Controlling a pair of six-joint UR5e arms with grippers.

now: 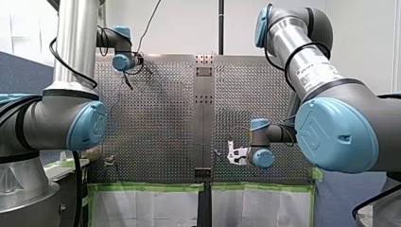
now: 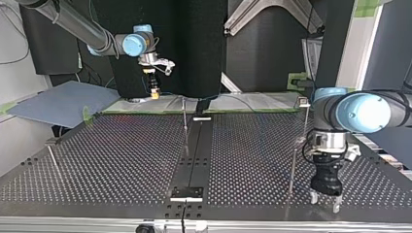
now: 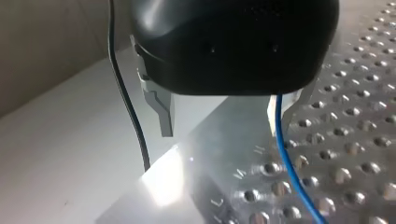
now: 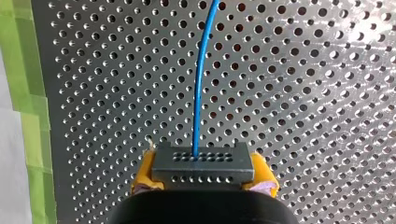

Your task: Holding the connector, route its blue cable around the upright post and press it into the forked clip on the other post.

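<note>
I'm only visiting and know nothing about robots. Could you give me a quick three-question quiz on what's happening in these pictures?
1. True or false: the right claw is gripping the connector.
2. What colour is the cable that leaves the connector? A red, B blue, C green.
3. Fill in: the left claw is ____ (open or shut).

Key: 1 true; 2 B; 3 open.

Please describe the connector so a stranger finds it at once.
Follow my right arm, at the top view's left, to its gripper. Between its yellow pads sits the connector, a dark grey block with rows of tiny holes; only it has a blue cable.
</note>
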